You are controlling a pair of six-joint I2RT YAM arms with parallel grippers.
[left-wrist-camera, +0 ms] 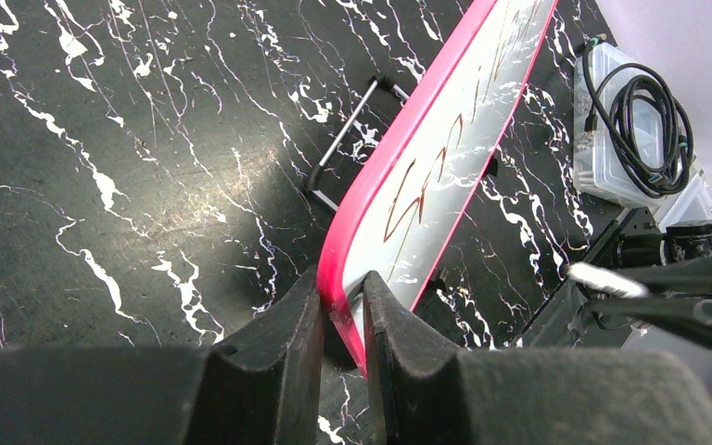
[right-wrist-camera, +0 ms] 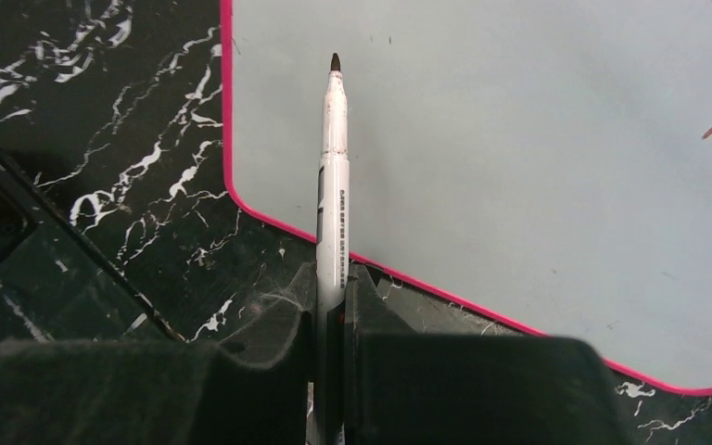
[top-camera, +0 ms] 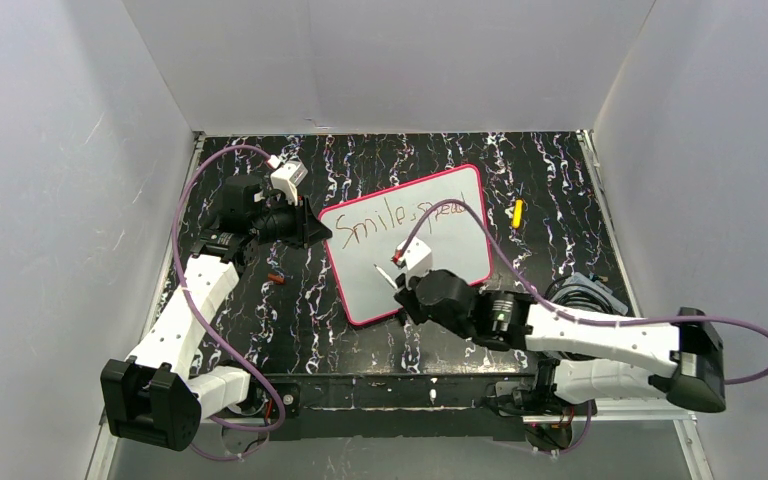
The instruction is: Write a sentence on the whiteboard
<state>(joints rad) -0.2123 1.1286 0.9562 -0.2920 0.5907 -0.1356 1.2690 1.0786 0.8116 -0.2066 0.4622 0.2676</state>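
Whiteboard point(top-camera: 360, 285) lies angled mid-table point(top-camera: 560, 180), its left frame edge pinched between the left gripper's point(left-wrist-camera: 343, 306) fingers. The right gripper point(right-wrist-camera: 334, 278) is clamped on the marker point(right-wrist-camera: 334, 167), tip poised over the blank lower-left area. The sentence point(top-camera: 400, 222) reads "Smile, spread" on one line, so this looks like mid-writing. The next move calls for touching down gently and starting the second line, board braced.
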